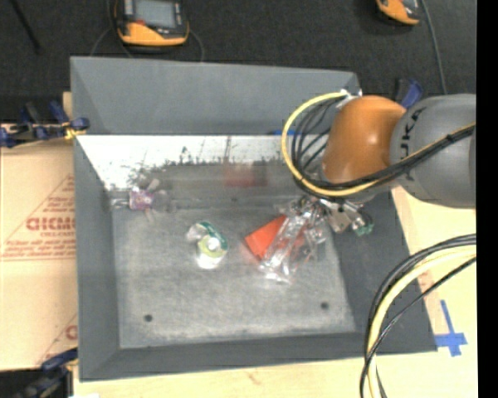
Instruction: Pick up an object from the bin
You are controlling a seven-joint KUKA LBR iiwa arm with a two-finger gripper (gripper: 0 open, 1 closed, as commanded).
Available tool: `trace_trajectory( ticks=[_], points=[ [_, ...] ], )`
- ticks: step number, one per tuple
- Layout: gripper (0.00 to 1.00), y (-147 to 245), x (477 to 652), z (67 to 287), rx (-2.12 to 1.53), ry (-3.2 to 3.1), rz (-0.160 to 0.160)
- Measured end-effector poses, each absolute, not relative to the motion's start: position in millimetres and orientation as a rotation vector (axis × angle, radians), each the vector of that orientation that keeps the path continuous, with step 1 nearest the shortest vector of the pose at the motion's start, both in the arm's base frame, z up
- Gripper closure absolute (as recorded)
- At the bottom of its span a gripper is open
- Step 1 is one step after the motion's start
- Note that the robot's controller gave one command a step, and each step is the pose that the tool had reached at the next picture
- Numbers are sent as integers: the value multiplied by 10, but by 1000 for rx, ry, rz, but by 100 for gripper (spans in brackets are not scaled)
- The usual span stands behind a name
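My gripper [325, 215] is low in the bin's right part, just under the arm's orange cover. Right below and to its left lies a clear crinkled plastic piece [284, 254], which reaches up to the gripper. An orange wedge-shaped thing [262, 237] lies against the left side of that plastic. Whether the gripper touches either one is hidden.
A white and green small thing [207, 245] lies near the middle of the bin floor. At the back left, close to the wall, sits a small purple thing [141, 197]. A small green bit [363, 228] shows by the right wall. The arm and its cables cover the bin's right rim.
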State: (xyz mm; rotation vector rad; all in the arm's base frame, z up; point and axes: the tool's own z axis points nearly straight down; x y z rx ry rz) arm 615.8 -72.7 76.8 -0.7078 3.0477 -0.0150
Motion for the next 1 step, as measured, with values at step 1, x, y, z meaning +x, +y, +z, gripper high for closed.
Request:
trace_trajectory(
  ticks=[1],
  points=[
    [100,-744,6179,1527,-700,3053,-8]
  ],
)
